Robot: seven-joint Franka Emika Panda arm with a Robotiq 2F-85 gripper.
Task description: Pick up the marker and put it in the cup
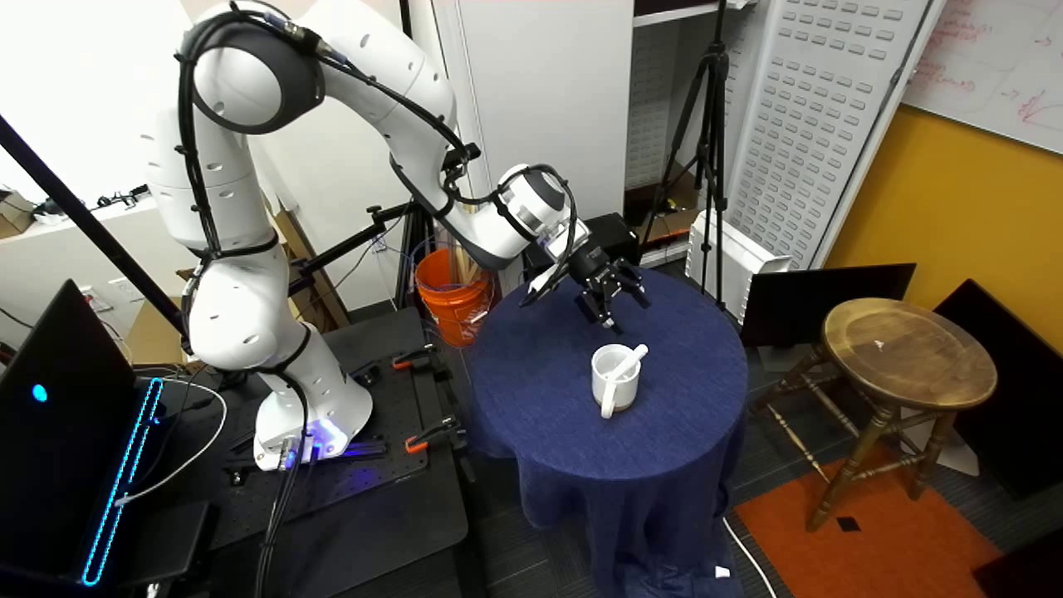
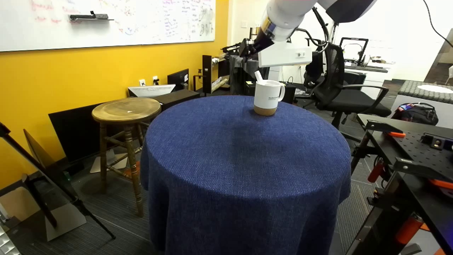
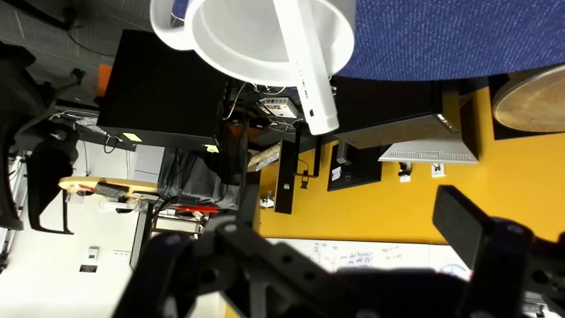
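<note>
The white cup (image 1: 629, 392) stands upright on the round blue-draped table (image 1: 531, 374). It also shows in an exterior view (image 2: 266, 95), with a cork-coloured base and a handle. The whitish marker (image 1: 629, 362) stands tilted inside the cup, its upper end sticking out past the rim; it also shows in an exterior view (image 2: 258, 76). In the wrist view the cup (image 3: 247, 33) and marker (image 3: 309, 73) are at the top, the marker's lower end out of frame. My gripper (image 1: 624, 307) is open and empty, above the table and apart from the cup. Its fingers (image 3: 353, 210) are wide apart.
An orange bucket (image 1: 453, 303) with wooden sticks stands beside the table near the robot. A wooden stool (image 1: 905, 353) and a black tripod (image 1: 712, 158) stand around the table. The arm's base is on a black bench (image 1: 390, 531).
</note>
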